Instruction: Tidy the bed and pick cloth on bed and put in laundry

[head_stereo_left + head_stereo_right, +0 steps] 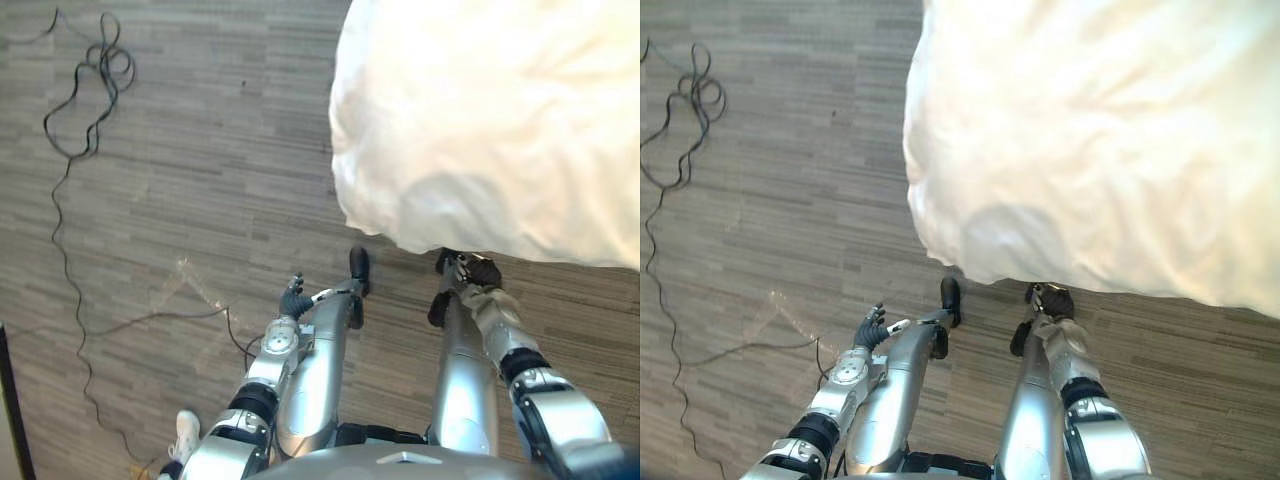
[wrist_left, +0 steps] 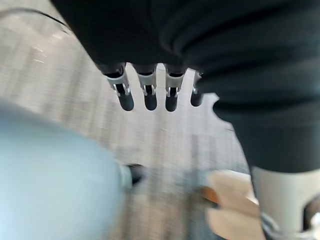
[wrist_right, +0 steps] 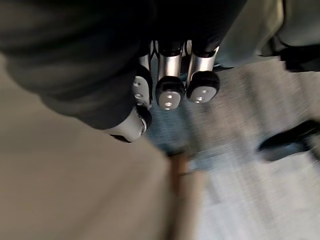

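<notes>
Two hands hang low near bed [image 1: 520,60] corner. Rumpled white duvet [image 1: 1090,150] covers bed, edge overhanging grey plank floor [image 1: 200,180]. Left hand [image 1: 293,298]: apart from bed edge, fingers straight and relaxed, empty. Right hand [image 1: 482,271]: just beside duvet edge, fingers curled inward, nothing held. White shoe [image 1: 186,432] on floor, well apart from bed.

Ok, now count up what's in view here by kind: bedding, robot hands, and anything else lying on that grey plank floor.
White rumpled bed cover: 1
Robot hands: 2 (left hand, right hand)
Person's white shoe: 1
Long dark cable: 1
Total: 5
</notes>
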